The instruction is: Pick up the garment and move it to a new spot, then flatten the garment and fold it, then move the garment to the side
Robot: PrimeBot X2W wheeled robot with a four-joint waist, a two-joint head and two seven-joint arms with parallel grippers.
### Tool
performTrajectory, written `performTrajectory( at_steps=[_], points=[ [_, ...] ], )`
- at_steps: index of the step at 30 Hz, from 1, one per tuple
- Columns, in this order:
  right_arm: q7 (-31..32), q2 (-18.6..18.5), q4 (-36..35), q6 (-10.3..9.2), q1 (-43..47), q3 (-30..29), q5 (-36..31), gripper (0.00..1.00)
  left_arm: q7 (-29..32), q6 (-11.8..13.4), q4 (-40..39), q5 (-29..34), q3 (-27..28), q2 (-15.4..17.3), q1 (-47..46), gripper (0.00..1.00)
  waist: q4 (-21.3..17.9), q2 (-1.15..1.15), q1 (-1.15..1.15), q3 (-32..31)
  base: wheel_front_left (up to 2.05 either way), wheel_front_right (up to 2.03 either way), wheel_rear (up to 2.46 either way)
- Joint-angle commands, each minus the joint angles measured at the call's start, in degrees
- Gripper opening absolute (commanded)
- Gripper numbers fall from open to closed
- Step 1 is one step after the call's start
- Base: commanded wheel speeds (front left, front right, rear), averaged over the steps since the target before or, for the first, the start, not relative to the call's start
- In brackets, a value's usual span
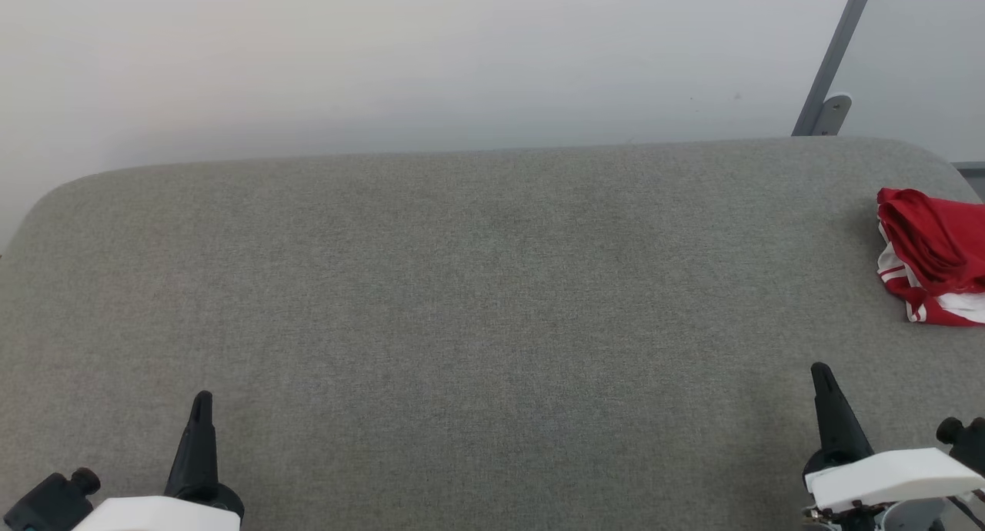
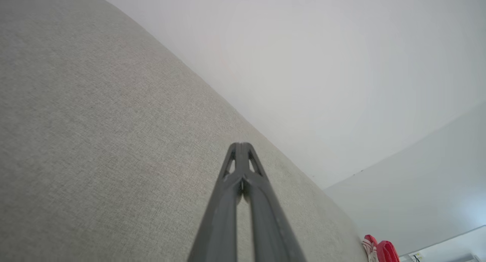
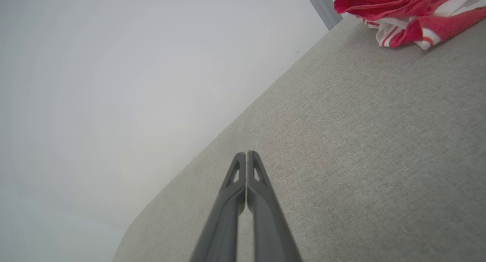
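Note:
The garment, red with white and striped trim, lies bunched at the far right edge of the grey table, partly cut off by the head view's border. It also appears as the garment at the top right of the right wrist view and small as the garment at the bottom right of the left wrist view. My left gripper hovers above the table at the lower left, shut and empty; its tips meet. My right gripper sits at the lower right, shut and empty, well short of the garment; its tips touch.
A pale wall stands behind the table's far edge. A grey metal strut leans at the back right, just beyond the table's rounded corner. The table's cloth surface stretches wide between the two grippers.

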Motion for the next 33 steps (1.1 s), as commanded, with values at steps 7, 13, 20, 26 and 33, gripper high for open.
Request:
performTrajectory(
  at_steps=[7, 13, 20, 26, 33],
  points=[
    [1.3, 0.1, -0.4, 0.0, -1.9, -0.3, 5.2, 0.0, 1.4, -0.1, 0.2, -4.9, 0.4, -0.2, -2.4, 0.0, 0.0, 0.0, 0.0, 0.0, 0.0, 0.0, 0.0],
    [2.2, 0.2, -0.3, 0.0, -2.4, -0.4, 9.0, 0.0, 2.4, -0.1, 0.7, -8.6, 0.5, -0.6, -3.3, 0.0, -0.1, 0.0, 0.0, 0.1, 0.0, 0.0, 0.0],
    [3.2, 0.4, -0.2, 0.0, -3.0, -0.6, 13.3, 0.0, 3.6, -0.2, 1.3, -12.7, 0.7, -1.0, -4.3, 0.0, -0.1, 0.0, 0.0, 0.1, 0.0, 0.0, 0.0],
    [4.1, 0.5, -0.1, 0.0, -3.5, -0.7, 17.2, 0.0, 4.7, -0.2, 1.9, -16.4, 0.8, -1.4, -5.2, 0.0, -0.1, 0.0, 0.0, 0.1, 0.0, 0.0, 0.0],
    [4.9, 0.7, 0.1, 0.0, -3.9, -0.9, 20.9, 0.0, 5.8, -0.2, 2.4, -20.0, 0.9, -1.8, -5.9, 0.0, -0.2, 0.0, 0.0, 0.2, 0.0, 0.0, 0.0]
  ],
)
